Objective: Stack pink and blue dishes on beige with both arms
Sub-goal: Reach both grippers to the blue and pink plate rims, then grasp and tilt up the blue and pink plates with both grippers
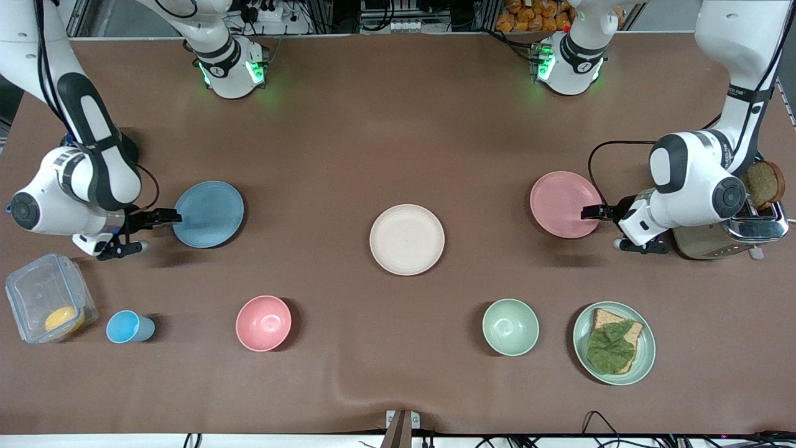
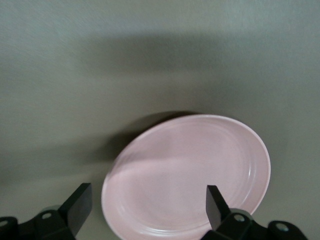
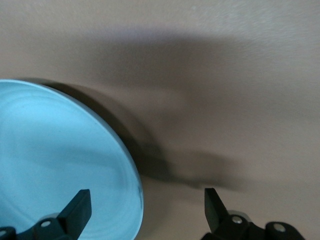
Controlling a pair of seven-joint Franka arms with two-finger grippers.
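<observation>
Front view, beige plate [image 1: 407, 239]: flat, round, matte cream, low rim; mid-table, bare.
Pink plate [image 1: 563, 204]: matte pastel, toward the left arm's end.
Blue plate [image 1: 209, 213]: matte pastel, toward the right arm's end.
Left gripper [image 2: 147, 202]: fingers wide apart, empty, at the pink plate's rim.
Right gripper [image 3: 146, 202]: fingers wide apart, empty, at the blue plate's edge.

Left arm [image 1: 743, 93] band lettering, perhaps "FR3"; otherwise nothing legible.
</observation>
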